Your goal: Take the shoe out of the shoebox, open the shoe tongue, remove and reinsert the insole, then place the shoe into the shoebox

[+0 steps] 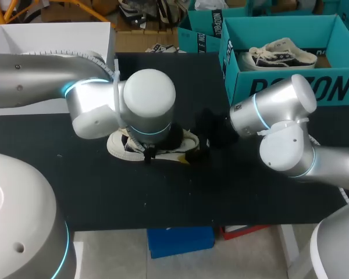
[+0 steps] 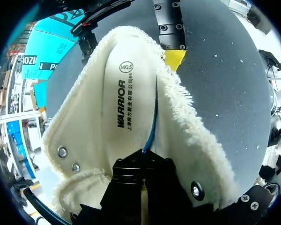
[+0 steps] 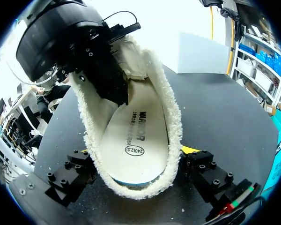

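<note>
- your shoe (image 1: 121, 145) stands upright on its sole near the middle of the black table (image 1: 163, 197), out of the teal shoebox (image 1: 244, 87) that stands at the far right edge.
- your left arm comes in from the left and its wrist sits right over the shoe, hiding most of it from the head camera.
- the left gripper (image 2: 143, 157) is down inside the shoe's fleecy opening. its black fingers are drawn together, and the blue edge of the insole (image 2: 126, 103) runs in between them, so it is pinching the insole.
- the insole lies along the bottom of the shoe, printed side up, with one long edge lifted a little.
- your right arm comes in from the right. the right gripper (image 3: 136, 161) straddles one end of the shoe, a finger on each side pressed into the fleece, so it is clamped on the shoe with the fingers standing wide.
- one yellow tip (image 2: 174, 58) of the right gripper shows against the fleece rim in the left wrist view.
- a second shoe (image 1: 282, 55) lies inside the shoebox.
- a white box (image 1: 52, 35) stands at the far left of the table.
</note>
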`<state>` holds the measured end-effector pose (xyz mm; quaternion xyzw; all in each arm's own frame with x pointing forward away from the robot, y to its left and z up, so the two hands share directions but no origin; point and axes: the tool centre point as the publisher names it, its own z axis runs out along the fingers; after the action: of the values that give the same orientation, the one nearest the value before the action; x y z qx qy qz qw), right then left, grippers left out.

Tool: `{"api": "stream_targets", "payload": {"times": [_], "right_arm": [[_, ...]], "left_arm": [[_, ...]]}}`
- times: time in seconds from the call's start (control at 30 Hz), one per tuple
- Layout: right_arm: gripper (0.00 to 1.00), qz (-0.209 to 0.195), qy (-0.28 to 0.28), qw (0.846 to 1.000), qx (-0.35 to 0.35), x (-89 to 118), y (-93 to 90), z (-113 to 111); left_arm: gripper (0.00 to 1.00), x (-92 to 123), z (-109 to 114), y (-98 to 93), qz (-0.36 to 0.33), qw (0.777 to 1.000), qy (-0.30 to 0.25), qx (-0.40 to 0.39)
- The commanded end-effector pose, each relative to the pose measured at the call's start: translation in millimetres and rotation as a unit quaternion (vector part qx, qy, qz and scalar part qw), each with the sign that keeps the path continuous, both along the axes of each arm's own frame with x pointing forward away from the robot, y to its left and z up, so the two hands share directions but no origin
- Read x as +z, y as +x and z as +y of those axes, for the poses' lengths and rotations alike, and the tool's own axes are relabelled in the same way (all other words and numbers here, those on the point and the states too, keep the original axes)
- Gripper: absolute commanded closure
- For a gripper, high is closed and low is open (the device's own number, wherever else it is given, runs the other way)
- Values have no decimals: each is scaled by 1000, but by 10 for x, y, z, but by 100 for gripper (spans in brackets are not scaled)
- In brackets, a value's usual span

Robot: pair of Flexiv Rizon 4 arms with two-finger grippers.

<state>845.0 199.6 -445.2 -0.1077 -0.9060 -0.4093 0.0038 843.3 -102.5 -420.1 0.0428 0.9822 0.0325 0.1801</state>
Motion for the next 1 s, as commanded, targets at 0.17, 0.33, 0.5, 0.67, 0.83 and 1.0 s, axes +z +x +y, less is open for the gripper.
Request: {"api": "stream_targets", "payload": {"times": [0.17,0.33,0.5,0.67,0.83,1.0], "right_arm": [[100,0,-1,1000,-1,-14,-11,-29],[100,0,-1,1000,-1,-14,-11,-29],[100,0,-1,1000,-1,-14,-11,-29],[100,0,-1,1000,-1,-14,-11,-29],[100,0,-1,1000,-1,-14,-11,-29],[100,0,-1,1000,-1,-14,-11,-29]], "left_arm": [[100,-199,64,47,53,997,-43,-30],[100,-16,-20,-91,76,995,-54,-44],[100,133,-108,-199,103,990,-75,-61],[100,273,-138,-229,128,984,-102,-72],[100,369,-143,-242,128,984,-103,-70],[100,385,-145,-245,140,981,-113,-70]]}}
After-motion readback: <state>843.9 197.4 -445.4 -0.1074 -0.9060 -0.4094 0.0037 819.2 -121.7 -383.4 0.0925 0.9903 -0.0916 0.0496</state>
